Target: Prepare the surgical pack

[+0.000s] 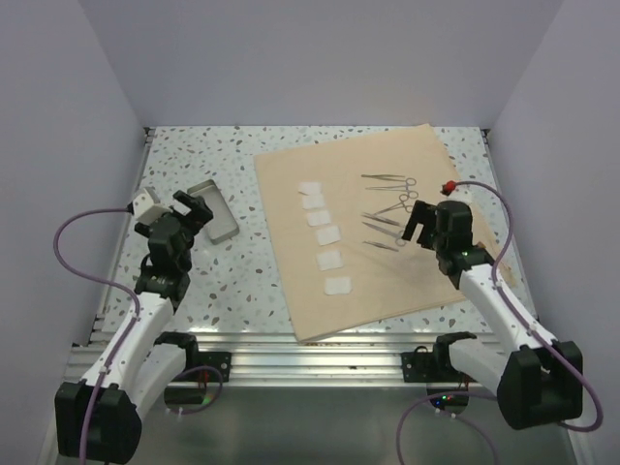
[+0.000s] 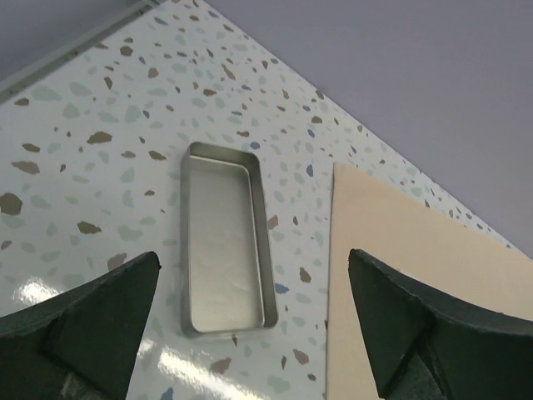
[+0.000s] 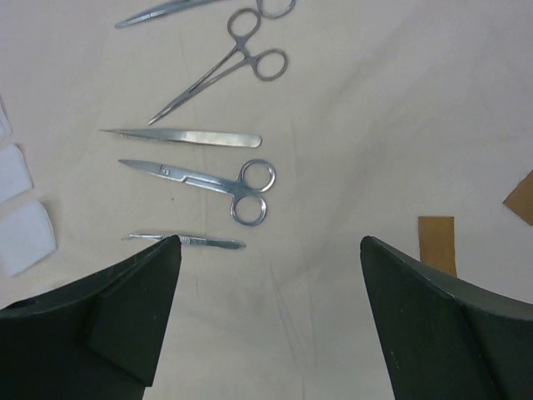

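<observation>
Right gripper (image 3: 271, 325) hangs over the cloth (image 1: 387, 291), jaws spread wide with nothing between them, just short of the steel tools (image 1: 387, 208) lying on the cloth's right half. Left gripper (image 2: 254, 333) is equally released, poised above the open tin (image 2: 223, 242), which sits on the table just off the cloth's left edge. Gauze squares (image 1: 323, 235) run in a line down the cloth's left half.

The scissors (image 3: 225, 182), tweezers (image 3: 187, 137) and scalpel (image 3: 196, 241) look thin, hard and slick, lying flat, so they probably slip easily. The scissors' finger rings likely offer the best hold. The gauze should be light and limp. The tin seems stiff and light, and is best pinched across its narrow walls.
</observation>
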Motion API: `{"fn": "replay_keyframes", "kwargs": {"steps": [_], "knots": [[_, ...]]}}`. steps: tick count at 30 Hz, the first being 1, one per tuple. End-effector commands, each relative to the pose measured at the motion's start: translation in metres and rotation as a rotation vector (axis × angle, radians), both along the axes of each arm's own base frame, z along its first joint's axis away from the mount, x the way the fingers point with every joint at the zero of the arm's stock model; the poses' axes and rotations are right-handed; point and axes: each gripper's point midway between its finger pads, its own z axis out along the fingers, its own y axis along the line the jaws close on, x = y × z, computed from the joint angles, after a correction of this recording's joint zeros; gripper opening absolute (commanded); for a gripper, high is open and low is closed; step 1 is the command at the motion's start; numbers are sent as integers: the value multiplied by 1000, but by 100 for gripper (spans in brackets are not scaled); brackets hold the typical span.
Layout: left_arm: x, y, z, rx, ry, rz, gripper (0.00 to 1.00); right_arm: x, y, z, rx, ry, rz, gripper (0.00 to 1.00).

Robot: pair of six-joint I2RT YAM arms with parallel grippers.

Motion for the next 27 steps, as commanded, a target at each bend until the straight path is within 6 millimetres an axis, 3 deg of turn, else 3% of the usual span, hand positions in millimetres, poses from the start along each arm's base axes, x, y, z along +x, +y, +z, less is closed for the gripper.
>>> {"fn": "replay_keyframes", "kwargs": {"steps": [1,3,6,7,8,10,11,13,15,18,23,24,27], "knots": [[-6,-23,6,-95,88,-107,99,-4,12,-11,14,150,65,91],[-8,-41,1,-105,136,-208,99,0,12,-11,21,167,49,91],[-13,-72,-15,-154,205,-373,99,10,34,-9,89,197,134,84],[-16,-74,-21,-153,234,-392,99,10,52,-15,141,238,210,80],[-22,-89,-23,-161,246,-481,99,18,62,-3,164,229,244,78],[-34,-94,-33,-176,324,-511,99,6,82,-3,175,311,330,78],[-39,-96,-40,-167,371,-534,99,13,86,8,143,312,334,78],[-54,-94,-55,-170,488,-539,96,-9,95,8,73,430,375,78],[-61,-94,-56,-146,538,-561,94,-17,88,18,9,472,353,78],[-67,-94,-49,-119,583,-587,91,-11,83,24,-44,448,371,76],[-48,-109,-25,-94,545,-674,85,22,90,16,-96,457,422,51],[-44,-112,-21,-82,535,-685,84,30,91,5,-119,478,426,47],[-34,-117,-8,-15,526,-711,82,48,92,3,-161,480,447,43]]}}
